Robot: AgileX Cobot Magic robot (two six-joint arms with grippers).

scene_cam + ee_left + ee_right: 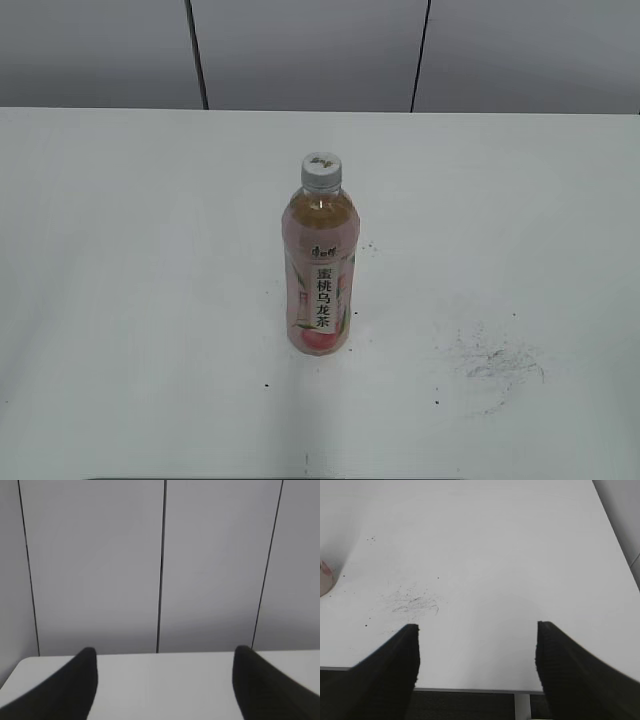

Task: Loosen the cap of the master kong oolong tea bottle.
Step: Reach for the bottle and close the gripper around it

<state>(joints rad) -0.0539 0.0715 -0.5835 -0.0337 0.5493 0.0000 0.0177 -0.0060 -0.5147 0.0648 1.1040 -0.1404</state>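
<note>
the master kong oolong tea bottle stands upright alone near the middle of the white bench, its cap uncovered from above and on every side. bare bench surrounds it left, right, front and behind. a grey panelled wall closes the far edge. both the left end effector and right end effector have fingers spread wide with nothing between them.

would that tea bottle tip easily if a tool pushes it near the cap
Probably. The oolong tea bottle is tall and slim on a narrow base, so a high push near the cap could topple it. It looks nearly full, so fairly heavy. Its smooth label may be slippery.
</note>
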